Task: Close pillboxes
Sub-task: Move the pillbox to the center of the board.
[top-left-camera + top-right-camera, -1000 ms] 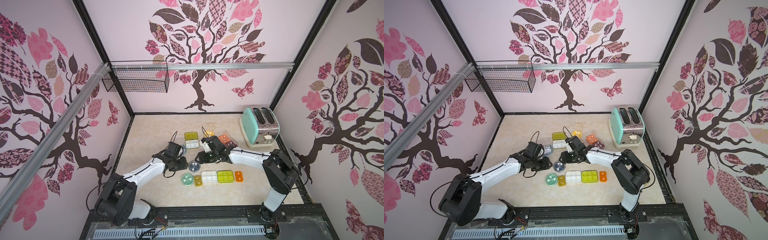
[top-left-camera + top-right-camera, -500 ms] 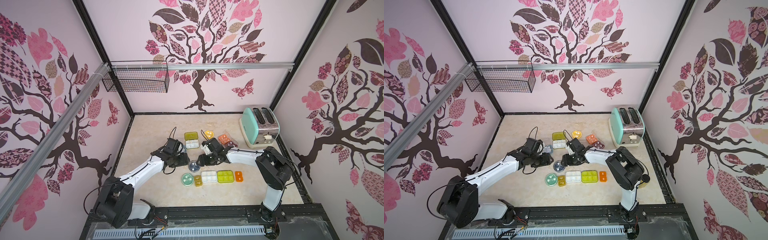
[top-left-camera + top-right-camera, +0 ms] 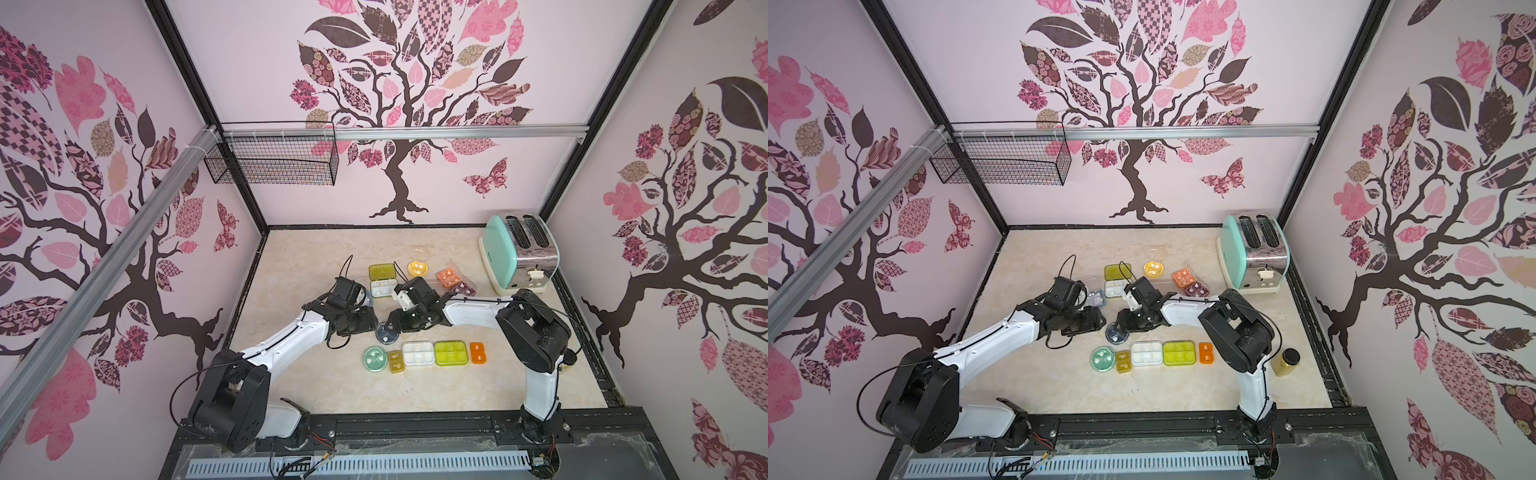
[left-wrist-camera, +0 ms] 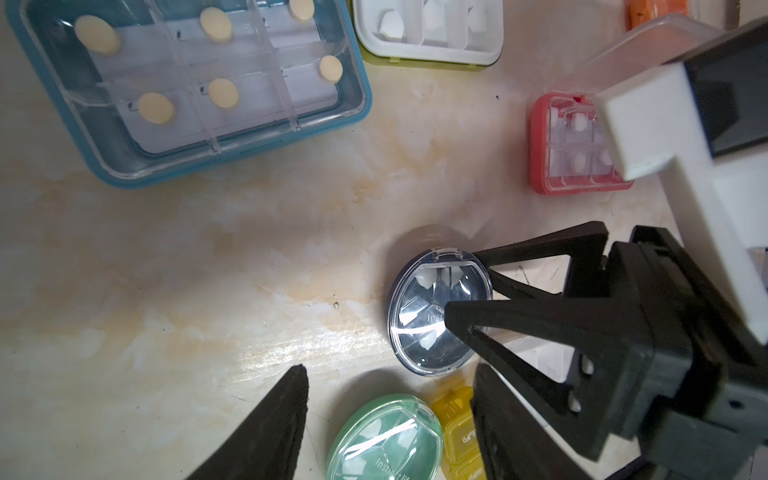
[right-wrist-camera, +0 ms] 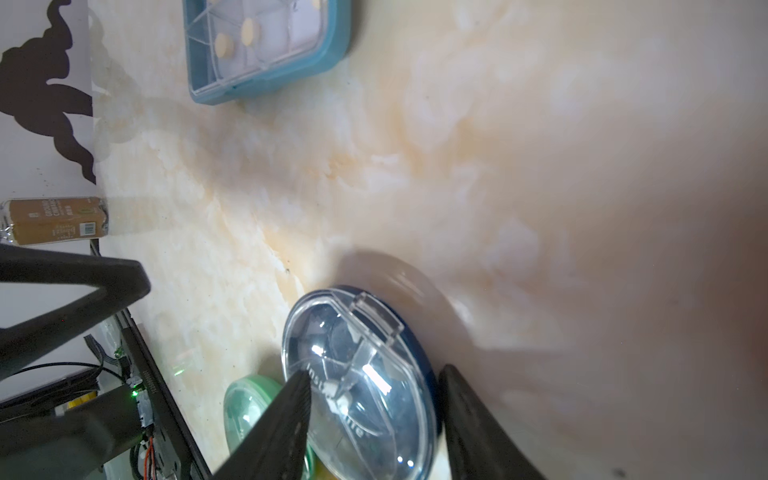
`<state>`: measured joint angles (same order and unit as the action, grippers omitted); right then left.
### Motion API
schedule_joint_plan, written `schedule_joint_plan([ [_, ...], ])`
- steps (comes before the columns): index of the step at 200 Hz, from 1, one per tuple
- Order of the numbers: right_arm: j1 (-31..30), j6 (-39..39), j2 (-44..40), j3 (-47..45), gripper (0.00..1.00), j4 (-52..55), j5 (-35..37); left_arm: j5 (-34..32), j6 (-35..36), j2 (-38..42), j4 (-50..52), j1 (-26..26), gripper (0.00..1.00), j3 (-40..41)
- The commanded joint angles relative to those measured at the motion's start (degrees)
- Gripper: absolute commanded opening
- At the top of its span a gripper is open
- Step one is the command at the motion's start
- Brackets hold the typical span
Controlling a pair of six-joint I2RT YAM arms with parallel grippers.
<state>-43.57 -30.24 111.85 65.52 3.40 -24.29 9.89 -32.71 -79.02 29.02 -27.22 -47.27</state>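
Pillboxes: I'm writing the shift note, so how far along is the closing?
Done: the front row, green round pillbox, yellow pillbox, white pillbox, lime pillbox and orange pillbox, lies lids down. In hand: the right pincer holds one finger over the navy round pillbox, whose clear lid looks down or nearly. Still to do: at the back the lime-lidded pillbox, amber round pillbox and orange square pillbox look open.

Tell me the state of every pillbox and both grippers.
Round navy clear-lidded plastic pillbox, lid down, latch unclear
Round green pillbox, closed
Small yellow rectangular pillbox, closed
White rectangular pillbox, closed
Lime rectangular pillbox, closed
Small orange rectangular pillbox, closed
Olive-lidded white pillbox, open
Round amber pillbox, open
Square orange pillbox, open
Square maroon pillbox, apparently open
Blue rectangular pillbox, cannot tell
Left gripper, open
Right gripper, open, over navy pillbox
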Motion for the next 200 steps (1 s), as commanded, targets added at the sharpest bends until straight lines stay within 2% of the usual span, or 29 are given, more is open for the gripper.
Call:
schedule_joint_plan([
  [1,-1.37,-0.30,2.01,2.79,0.53,0.75,-1.05,-1.89,1.00,0.80,1.14,0.58,0.66,-0.25],
  [45,-3.48,0.28,6.01,6.53,0.53,-1.06,-4.14,-10.06,1.79,6.18,4.83,1.89,0.64,0.93],
  [55,-3.97,-0.05,6.65,7.22,0.53,-1.72,-5.01,-8.57,1.19,7.32,4.68,3.84,0.63,2.01],
  [81,-5.16,-1.29,8.33,8.60,0.51,-4.63,-8.44,0.48,-2.16,10.19,-1.18,11.57,0.60,7.82],
  [92,-5.79,-0.90,9.06,9.33,0.51,-4.48,-8.59,1.16,-3.10,11.05,-2.78,13.19,0.57,9.59],
  [136,-8.18,0.35,10.36,10.51,0.50,-3.41,-9.16,-1.22,-3.06,10.41,-6.58,13.55,0.48,11.02],
  [162,-8.05,-0.02,5.25,7.09,0.52,-5.28,-5.98,0.07,-0.89,6.51,-6.41,13.59,0.45,8.66],
  [200,-6.11,1.92,-0.81,6.76,0.57,1.78,-0.98,0.96,-0.45,1.94,-9.34,12.45,0.41,6.65],
])
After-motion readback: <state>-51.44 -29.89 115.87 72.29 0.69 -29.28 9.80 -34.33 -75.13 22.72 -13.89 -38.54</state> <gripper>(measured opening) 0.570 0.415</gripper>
